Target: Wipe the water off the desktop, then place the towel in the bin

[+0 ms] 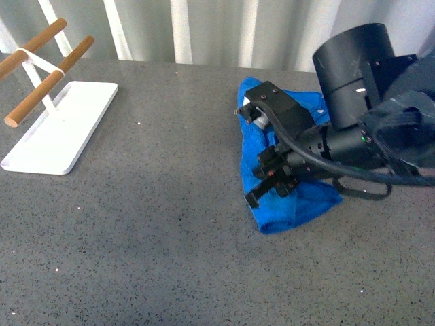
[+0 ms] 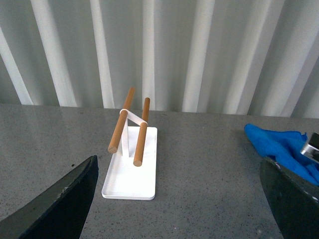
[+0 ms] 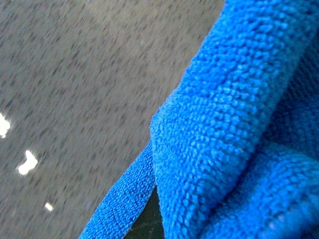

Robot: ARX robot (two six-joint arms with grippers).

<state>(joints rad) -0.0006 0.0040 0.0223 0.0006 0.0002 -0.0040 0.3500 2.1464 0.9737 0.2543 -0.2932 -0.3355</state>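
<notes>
Speckled grey desktop [image 1: 149, 231]; right gripper [image 1: 265, 178] on towel [image 1: 293, 208], grip unclear; left gripper [image 2: 179, 174] spread.

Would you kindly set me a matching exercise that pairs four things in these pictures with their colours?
Things:
1. towel
2. desktop
3. tray base
4. rods

Colours:
A. white
B. light brown wood
C. royal blue
D. dark grey with fine speckles

Pairs: 1-C, 2-D, 3-A, 4-B
</notes>
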